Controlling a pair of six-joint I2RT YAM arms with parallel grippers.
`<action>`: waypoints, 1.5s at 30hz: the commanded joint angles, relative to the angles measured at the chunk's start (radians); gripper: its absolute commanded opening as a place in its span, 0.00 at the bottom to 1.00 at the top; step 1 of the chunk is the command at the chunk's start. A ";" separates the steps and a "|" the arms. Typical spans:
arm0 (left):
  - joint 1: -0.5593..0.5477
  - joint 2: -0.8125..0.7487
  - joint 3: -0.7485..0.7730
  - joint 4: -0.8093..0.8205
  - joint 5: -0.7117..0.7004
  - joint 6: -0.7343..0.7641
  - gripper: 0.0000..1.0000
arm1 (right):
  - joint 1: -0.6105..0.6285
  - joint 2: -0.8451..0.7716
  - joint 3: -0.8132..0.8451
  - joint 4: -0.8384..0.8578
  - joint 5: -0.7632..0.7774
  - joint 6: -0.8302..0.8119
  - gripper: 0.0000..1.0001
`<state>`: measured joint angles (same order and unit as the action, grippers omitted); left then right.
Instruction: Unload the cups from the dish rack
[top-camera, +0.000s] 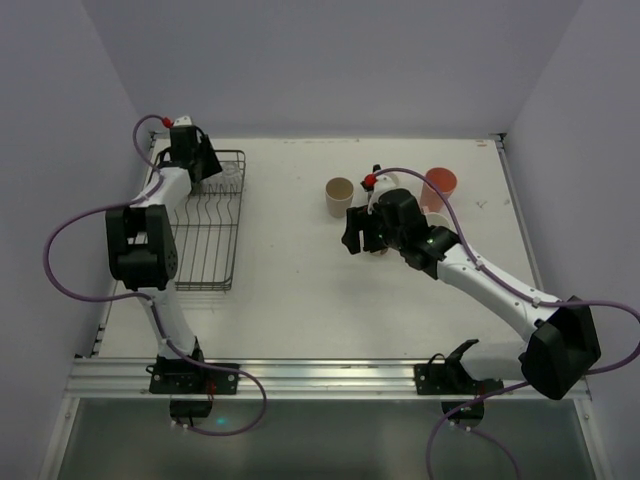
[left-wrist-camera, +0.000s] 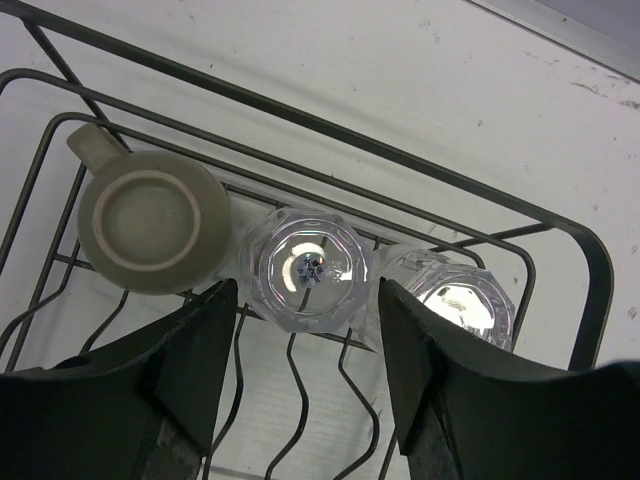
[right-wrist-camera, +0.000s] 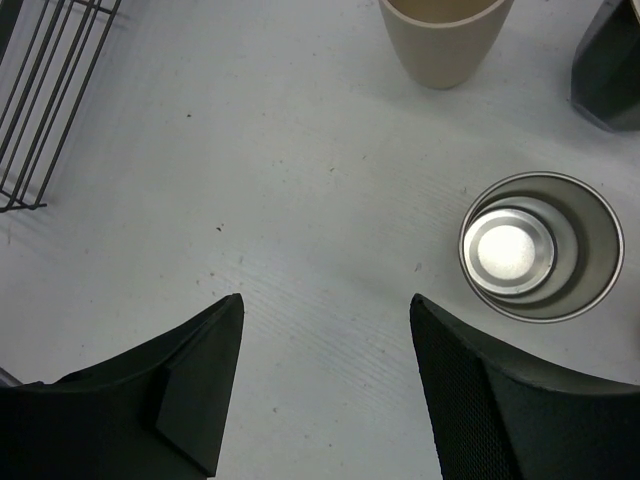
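Observation:
The dark wire dish rack (top-camera: 205, 235) lies at the left. My left gripper (top-camera: 207, 168) hangs open over its far end. In the left wrist view the open gripper (left-wrist-camera: 305, 300) straddles a clear glass (left-wrist-camera: 307, 268) standing upside down in the rack (left-wrist-camera: 400, 160). A second clear glass (left-wrist-camera: 462, 305) is to its right and a pale handled mug (left-wrist-camera: 150, 220), also upside down, to its left. My right gripper (top-camera: 360, 242) is open and empty above bare table (right-wrist-camera: 327, 305). Near it stand a beige tumbler (right-wrist-camera: 445, 35), a grey metal cup (right-wrist-camera: 541, 247) and a black mug (right-wrist-camera: 608, 65).
A beige tumbler (top-camera: 339, 197), a salmon-pink tumbler (top-camera: 438, 187) and a pale cup (top-camera: 388, 181) stand on the white table at the far right. The rack's corner (right-wrist-camera: 40, 100) shows at the upper left of the right wrist view. Walls close in left, right and behind.

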<state>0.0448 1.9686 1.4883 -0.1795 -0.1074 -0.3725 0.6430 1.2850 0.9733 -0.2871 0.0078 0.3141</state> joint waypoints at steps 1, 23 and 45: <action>0.004 0.026 0.049 0.043 -0.001 0.030 0.59 | 0.006 -0.001 0.019 0.035 0.000 0.006 0.70; 0.000 -0.353 -0.111 0.101 0.064 -0.072 0.10 | 0.030 -0.082 -0.025 0.209 -0.121 0.111 0.76; -0.238 -1.027 -0.954 0.816 0.813 -0.749 0.04 | 0.063 -0.073 -0.240 0.950 -0.388 0.592 0.75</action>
<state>-0.1860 0.9859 0.5827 0.3931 0.6098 -0.9649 0.7013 1.2037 0.7322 0.5327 -0.3542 0.8497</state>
